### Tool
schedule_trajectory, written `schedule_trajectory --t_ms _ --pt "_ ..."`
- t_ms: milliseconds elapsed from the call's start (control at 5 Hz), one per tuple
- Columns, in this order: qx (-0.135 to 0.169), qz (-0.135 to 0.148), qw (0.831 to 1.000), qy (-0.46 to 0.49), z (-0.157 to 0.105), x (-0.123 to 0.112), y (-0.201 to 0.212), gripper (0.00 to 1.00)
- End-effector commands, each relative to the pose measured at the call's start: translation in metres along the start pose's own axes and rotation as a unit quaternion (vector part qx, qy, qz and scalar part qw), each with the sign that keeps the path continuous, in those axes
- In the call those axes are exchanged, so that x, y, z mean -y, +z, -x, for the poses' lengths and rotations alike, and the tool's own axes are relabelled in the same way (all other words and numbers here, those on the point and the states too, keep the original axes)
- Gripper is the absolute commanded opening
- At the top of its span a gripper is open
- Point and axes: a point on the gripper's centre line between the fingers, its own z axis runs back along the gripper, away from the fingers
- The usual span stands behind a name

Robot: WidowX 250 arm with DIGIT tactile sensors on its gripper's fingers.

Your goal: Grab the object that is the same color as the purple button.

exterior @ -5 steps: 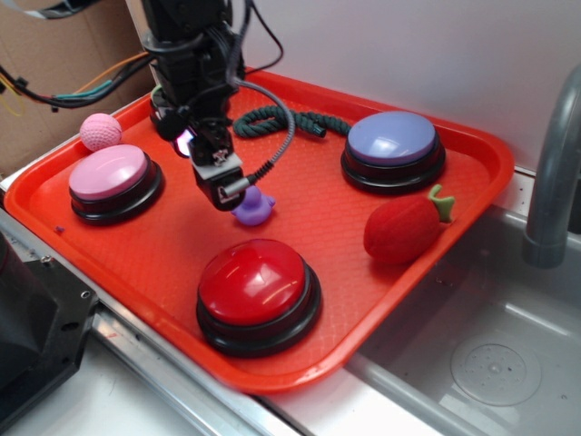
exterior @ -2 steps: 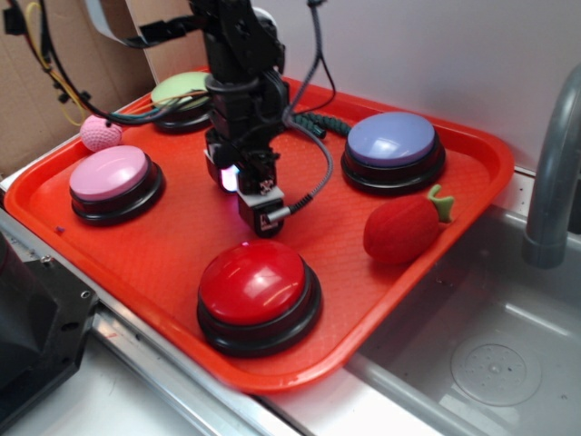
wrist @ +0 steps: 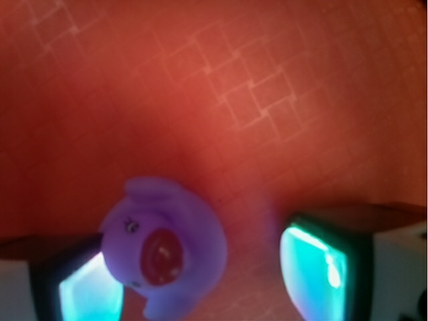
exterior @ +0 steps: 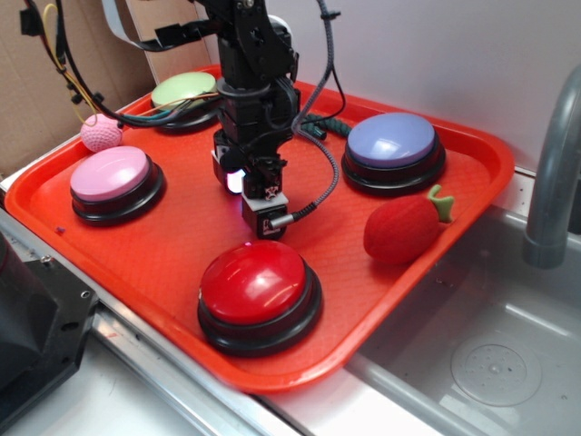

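Gripper (wrist: 200, 281) straddles duck (wrist: 164, 251) (beak facing camera).

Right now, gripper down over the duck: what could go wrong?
1. In the wrist view the purple duck sits hard against one of the fingers, with open tray before the other. Closing may push it sideways or pinch only an edge.
2. The exterior view hides the duck behind the gripper, so alignment rests on the wrist view alone.
3. The red button sits close below; a slid duck could end against it.
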Motion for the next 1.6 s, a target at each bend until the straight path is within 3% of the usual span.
schedule_trajectory --t_ms 0,400,800,1000,1200,1400 --pt "0.015 0.01 1.0 -0.007 -0.003 0.026 -0.011 0.0" --pt "0.029 -0.002 1.0 0.0 0.0 0.023 0.001 0.0" --pt "0.105 -0.017 0.993 0.044 0.028 0.011 0.071 0.0" --pt "0.127 -0.016 0.989 0.071 0.044 0.005 0.109 0.0" --pt "0.1 -0.017 0.988 0.115 0.051 -0.004 0.138 0.0" --pt "0.065 0.001 0.98 0.188 0.054 -0.036 0.161 0.0"
